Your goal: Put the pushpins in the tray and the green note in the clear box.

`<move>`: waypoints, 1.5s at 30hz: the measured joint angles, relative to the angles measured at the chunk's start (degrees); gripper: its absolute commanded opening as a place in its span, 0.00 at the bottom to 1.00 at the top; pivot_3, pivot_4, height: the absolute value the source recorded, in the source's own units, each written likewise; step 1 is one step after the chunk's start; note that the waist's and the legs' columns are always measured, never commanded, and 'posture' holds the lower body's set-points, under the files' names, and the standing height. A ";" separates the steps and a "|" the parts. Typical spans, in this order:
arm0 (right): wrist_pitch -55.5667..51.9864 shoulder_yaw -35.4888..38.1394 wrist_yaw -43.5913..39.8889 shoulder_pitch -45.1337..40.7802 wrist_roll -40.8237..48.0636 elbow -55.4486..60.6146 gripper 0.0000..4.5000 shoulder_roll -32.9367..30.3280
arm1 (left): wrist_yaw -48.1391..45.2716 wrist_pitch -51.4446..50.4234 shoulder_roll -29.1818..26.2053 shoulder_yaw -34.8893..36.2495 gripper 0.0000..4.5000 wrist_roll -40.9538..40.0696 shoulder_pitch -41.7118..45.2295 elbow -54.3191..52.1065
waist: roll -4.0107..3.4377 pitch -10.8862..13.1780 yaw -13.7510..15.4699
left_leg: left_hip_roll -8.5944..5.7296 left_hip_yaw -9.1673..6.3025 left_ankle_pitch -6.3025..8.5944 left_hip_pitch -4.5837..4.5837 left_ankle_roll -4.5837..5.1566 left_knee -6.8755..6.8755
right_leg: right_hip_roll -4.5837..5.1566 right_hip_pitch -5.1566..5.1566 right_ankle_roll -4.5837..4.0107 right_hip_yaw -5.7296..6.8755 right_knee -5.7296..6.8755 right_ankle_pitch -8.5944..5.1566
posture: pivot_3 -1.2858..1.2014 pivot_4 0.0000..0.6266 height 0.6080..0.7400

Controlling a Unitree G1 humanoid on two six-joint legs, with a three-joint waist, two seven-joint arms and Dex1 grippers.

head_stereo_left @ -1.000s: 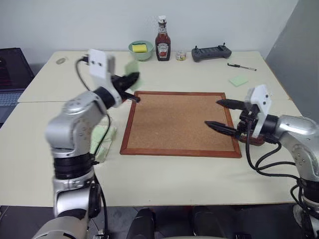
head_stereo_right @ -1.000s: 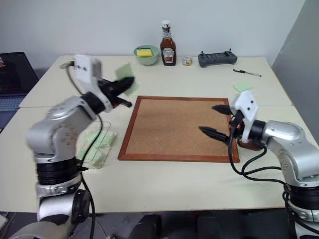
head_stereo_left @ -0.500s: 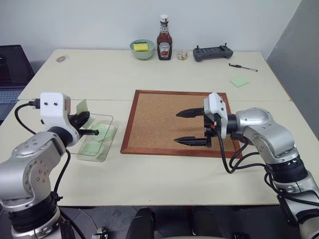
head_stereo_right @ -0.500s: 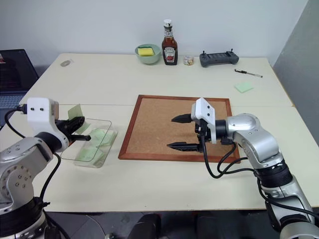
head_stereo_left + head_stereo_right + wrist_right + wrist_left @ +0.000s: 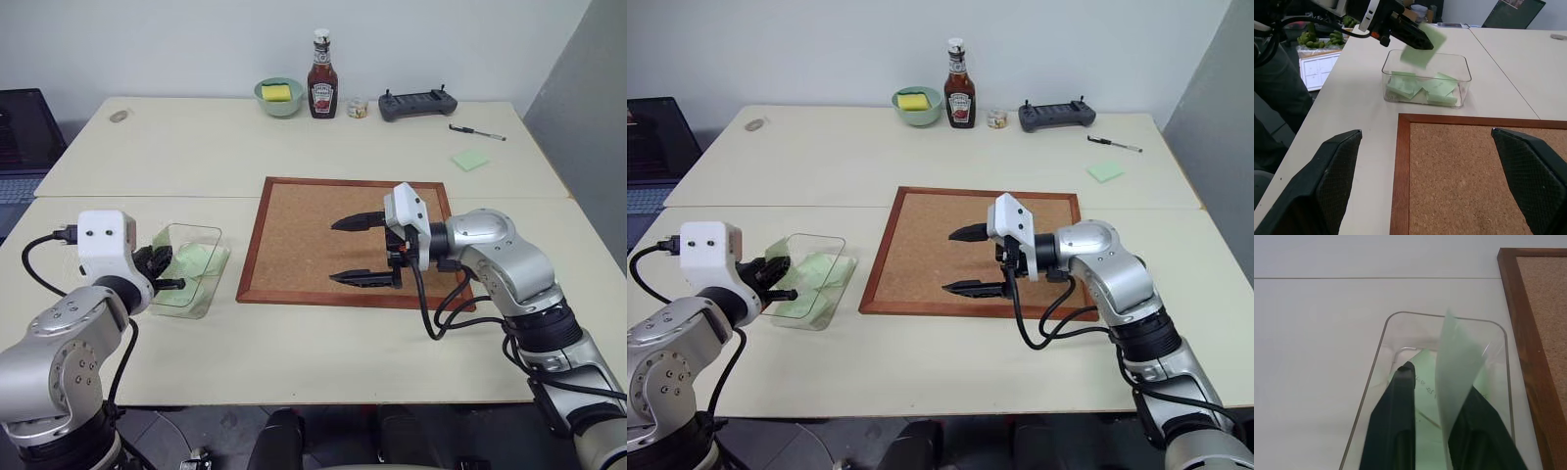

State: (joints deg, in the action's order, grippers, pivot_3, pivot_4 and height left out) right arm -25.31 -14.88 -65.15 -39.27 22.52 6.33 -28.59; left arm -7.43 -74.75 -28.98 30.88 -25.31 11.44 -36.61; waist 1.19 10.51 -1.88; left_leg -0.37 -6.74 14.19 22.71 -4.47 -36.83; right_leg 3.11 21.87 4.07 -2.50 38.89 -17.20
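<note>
My left gripper [image 5: 165,272] hovers just over the near end of the clear box [image 5: 196,228], which holds several pale green slips. Its fingers [image 5: 1399,421] stand apart, and the green note [image 5: 1457,377] stands on edge against the inside of one of them. From the right wrist the green note [image 5: 1420,49] hangs off those fingertips above the clear box [image 5: 1425,98]. My right gripper [image 5: 358,250] is wide open, pointing left over the middle of the cork board [image 5: 304,230] with nothing between its fingers. The pushpins and the tray are hidden.
Along the table's far edge stand a green bowl [image 5: 278,96] with a yellow sponge, a ketchup bottle [image 5: 320,88], a small jar [image 5: 358,108] and a black controller [image 5: 416,103]. A pen [image 5: 478,132] and a square green sticky note [image 5: 469,160] lie far right. A laptop [image 5: 20,137] sits at the left.
My left gripper carried the green note from the board's far left corner down to the clear box, and its fingers have parted. My right gripper swung left from the board's right edge over its middle.
</note>
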 measured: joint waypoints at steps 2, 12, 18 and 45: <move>0.01 0.00 -0.15 -0.22 -0.12 -0.05 1.00 0.30 | 0.47 0.04 0.00 0.04 0.48 0.37 -0.16 -0.13 | 0.00 0.00 0.00 | 0.00 0.00 0.00 -0.01 0.00 0.00 | 0.00 0.00 0.00 0.00 0.00 0.00 | 0.52 0.24 1.00; 0.02 0.00 -0.92 -0.25 -1.01 -0.45 1.00 0.96 | 0.42 5.43 -0.46 1.04 0.93 2.12 -0.30 -0.16 | 0.00 0.00 -0.02 | 0.01 0.00 0.00 0.00 -0.01 0.01 | 0.00 0.02 0.00 0.00 0.00 0.00 | 0.52 0.24 1.00; -1.68 2.94 1.81 0.86 0.12 0.96 1.00 0.72 | -4.84 18.68 -3.54 -3.05 0.99 3.04 2.99 0.17 | 0.01 0.00 0.27 | -0.04 0.04 0.01 0.06 -0.02 0.01 | 0.05 0.02 -0.01 -0.01 -0.05 0.00 | 0.52 0.24 1.00; 3.88 19.04 27.44 29.51 -3.90 10.75 1.00 0.30 | -21.95 39.21 -1.05 -26.15 0.99 6.06 4.36 18.11 | -0.02 0.03 -0.32 | 0.04 0.24 0.01 0.09 0.00 0.07 | -0.02 0.21 -0.04 -0.16 0.08 -0.01 | 0.52 0.24 1.00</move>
State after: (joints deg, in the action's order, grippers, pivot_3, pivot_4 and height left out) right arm -21.43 4.16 -37.71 -9.76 18.62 17.08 -28.30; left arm -29.38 -35.54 -30.03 4.73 -19.25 15.80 -18.49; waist 1.17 10.53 -2.20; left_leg -0.33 -6.50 14.20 22.81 -4.47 -36.76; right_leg 3.09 22.08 4.03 -2.66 38.97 -17.21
